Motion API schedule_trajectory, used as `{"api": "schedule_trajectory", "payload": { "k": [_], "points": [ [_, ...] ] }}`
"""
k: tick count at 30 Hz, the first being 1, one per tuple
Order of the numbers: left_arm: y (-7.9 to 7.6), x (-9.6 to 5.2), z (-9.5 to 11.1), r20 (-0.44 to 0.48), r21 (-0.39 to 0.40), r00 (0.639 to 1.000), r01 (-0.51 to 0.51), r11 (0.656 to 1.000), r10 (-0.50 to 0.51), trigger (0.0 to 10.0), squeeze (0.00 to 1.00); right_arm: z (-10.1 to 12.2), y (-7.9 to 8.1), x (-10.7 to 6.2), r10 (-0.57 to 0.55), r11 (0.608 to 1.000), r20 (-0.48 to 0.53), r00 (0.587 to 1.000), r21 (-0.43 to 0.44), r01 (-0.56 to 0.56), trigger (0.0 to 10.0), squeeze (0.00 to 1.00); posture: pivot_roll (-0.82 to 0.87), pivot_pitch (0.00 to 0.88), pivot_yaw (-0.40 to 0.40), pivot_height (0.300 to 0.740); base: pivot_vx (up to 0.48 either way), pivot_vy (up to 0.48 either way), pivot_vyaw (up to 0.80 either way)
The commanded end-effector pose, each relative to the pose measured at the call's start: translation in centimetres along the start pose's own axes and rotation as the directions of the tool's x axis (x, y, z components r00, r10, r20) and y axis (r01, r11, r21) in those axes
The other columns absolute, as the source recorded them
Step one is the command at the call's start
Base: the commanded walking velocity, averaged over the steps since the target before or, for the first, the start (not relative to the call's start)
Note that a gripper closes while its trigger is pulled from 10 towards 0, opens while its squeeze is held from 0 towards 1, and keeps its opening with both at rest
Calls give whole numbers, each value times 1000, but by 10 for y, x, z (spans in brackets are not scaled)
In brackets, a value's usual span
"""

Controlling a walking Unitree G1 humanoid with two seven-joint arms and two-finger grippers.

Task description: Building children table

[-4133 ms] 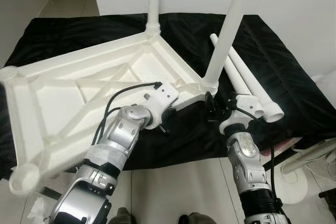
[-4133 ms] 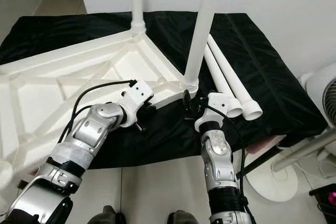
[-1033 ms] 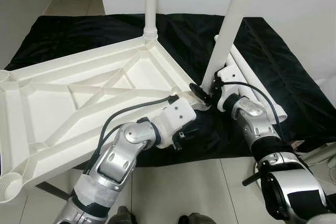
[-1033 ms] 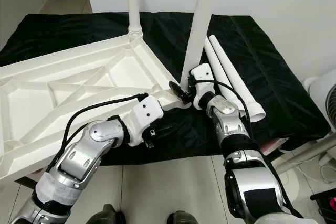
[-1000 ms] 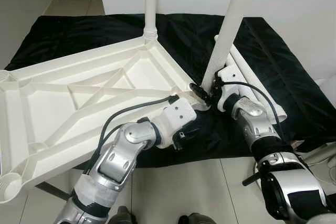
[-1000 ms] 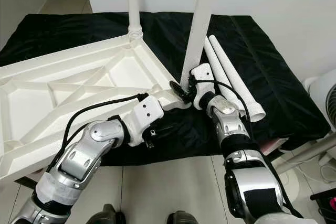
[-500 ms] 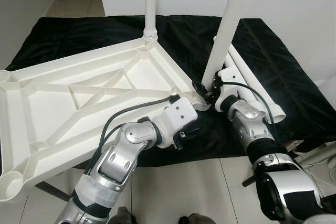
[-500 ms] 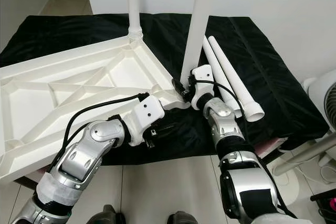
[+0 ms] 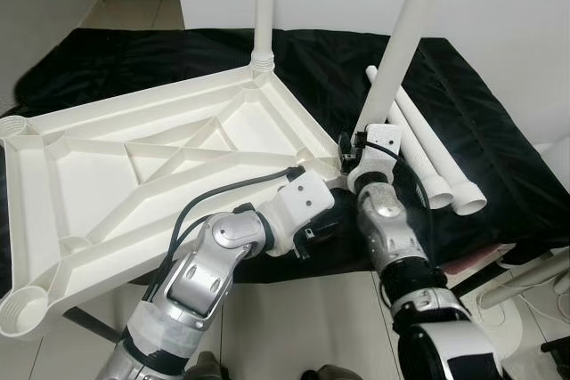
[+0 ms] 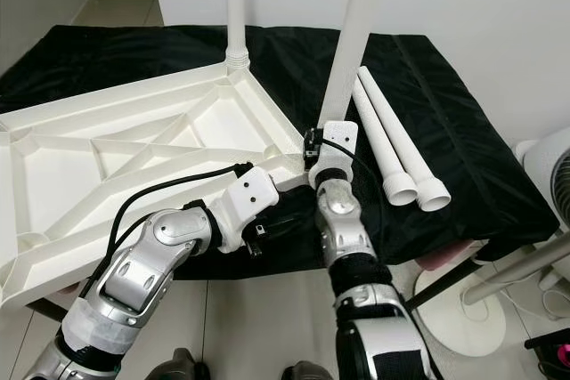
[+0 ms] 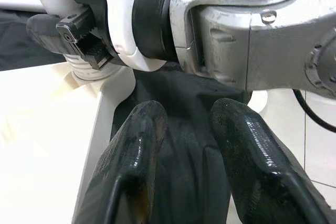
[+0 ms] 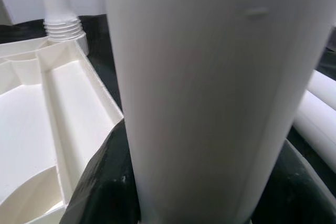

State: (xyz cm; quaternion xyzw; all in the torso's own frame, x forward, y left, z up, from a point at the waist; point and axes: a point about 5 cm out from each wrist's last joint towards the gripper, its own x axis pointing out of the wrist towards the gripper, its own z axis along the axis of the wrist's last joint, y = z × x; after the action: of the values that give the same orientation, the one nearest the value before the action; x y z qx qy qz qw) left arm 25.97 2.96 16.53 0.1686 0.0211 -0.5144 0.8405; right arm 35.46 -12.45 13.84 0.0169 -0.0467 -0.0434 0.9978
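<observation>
Right tool (image 9: 349, 150) was pinching the base of the near white leg (image 9: 401, 46), which stood upright in the near right corner socket of the upturned white tabletop (image 9: 134, 175). That tabletop lay on the black cloth (image 9: 499, 157) over the worktop. A second leg (image 9: 264, 6) stood in its far corner. Two loose legs (image 9: 432, 162) lay near the worktop's right edge. Left tool (image 11: 181, 156) hovered beside the tabletop's near edge, fingers slightly spread, gripping nothing.

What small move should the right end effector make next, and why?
Probably keep turning the near white plastic leg into its corner socket: the right end effector is at its threaded base, and two loose white legs still lie on the black cloth.
</observation>
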Motion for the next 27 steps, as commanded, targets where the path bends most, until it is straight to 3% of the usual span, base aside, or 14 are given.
{"api": "schedule_trajectory", "payload": {
  "k": [1,8,9,10,11,18,19,27],
  "points": [
    [3,0,1,-7,0,997,-75,997,75,10000,0,-22,-10,-9,-64,998,-99,993,-11,63,10000,0,-58,35,-16,740,0,0,0],
    [4,1,1,-7,4,997,-74,997,74,10000,0,-18,-14,-7,-75,997,-94,993,-15,74,10000,0,-82,54,-24,740,0,0,0],
    [4,2,2,-4,0,997,-77,997,77,10000,0,-16,-14,-8,-87,996,-90,992,-14,86,10000,86,-89,61,-15,740,0,0,0],
    [5,2,2,-3,-1,997,-79,997,79,10000,0,-14,-14,-8,-96,995,-85,992,-13,95,10000,227,-89,61,-15,740,0,0,0],
    [4,2,3,0,-2,997,-78,997,78,10000,0,-12,-14,-9,-93,996,-76,993,-10,92,10000,1000,-97,69,-16,740,0,0,0],
    [4,2,6,8,-1,997,-71,997,71,10000,0,-7,-11,-13,-51,999,-46,998,11,52,10000,1000,-122,93,-9,740,0,0,0],
    [5,2,7,10,-1,997,-70,998,70,10000,0,-6,-10,-14,-39,999,-45,998,12,40,10000,0,-141,109,8,740,0,0,0],
    [6,3,10,20,-5,998,-57,998,57,10000,0,-4,-7,-15,-14,1000,-42,999,0,14,10000,0,-161,130,48,740,0,0,0]
  ]
}}
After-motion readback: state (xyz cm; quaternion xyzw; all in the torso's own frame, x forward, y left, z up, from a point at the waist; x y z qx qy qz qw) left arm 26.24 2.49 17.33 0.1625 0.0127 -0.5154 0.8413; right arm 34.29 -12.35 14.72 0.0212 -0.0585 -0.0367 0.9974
